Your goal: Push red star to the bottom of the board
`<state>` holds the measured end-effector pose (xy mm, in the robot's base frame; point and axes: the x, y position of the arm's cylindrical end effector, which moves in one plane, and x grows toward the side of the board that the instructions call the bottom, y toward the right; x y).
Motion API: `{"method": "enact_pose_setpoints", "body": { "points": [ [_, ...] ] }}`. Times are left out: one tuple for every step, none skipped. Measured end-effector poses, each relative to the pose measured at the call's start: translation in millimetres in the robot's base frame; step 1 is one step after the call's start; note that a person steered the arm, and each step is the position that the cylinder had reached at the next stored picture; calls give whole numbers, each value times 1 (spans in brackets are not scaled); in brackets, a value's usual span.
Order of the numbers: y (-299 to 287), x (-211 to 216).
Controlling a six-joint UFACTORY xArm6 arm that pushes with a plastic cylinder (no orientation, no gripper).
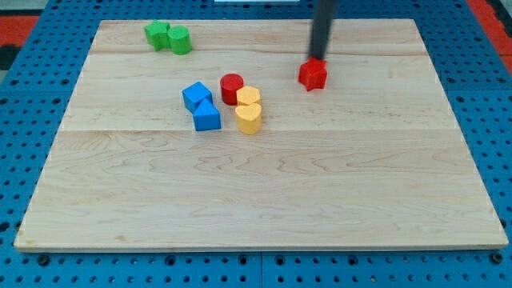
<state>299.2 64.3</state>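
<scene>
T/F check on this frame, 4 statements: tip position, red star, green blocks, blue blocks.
1. My tip sits just above the red star in the view. True.
2. The red star is already at the board's bottom edge. False: it lies in the upper half.
3. The two green blocks sit at the view's top left. True.
4. The blue blocks lie right of the yellow blocks. False: they lie to the left.

The rod [322, 28] runs off the view's top edge.

Wooden board [264, 200] carries red star [313, 75], coloured blocks [224, 104].
</scene>
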Motion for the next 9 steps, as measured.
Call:
{"method": "enact_pose_setpoints", "body": {
  "points": [
    [-8, 54],
    [-5, 91],
    [-2, 81],
    [46, 84],
    [63, 84],
    [69, 84],
    [82, 87],
    [89, 87],
    [117, 87]
  ]
}}
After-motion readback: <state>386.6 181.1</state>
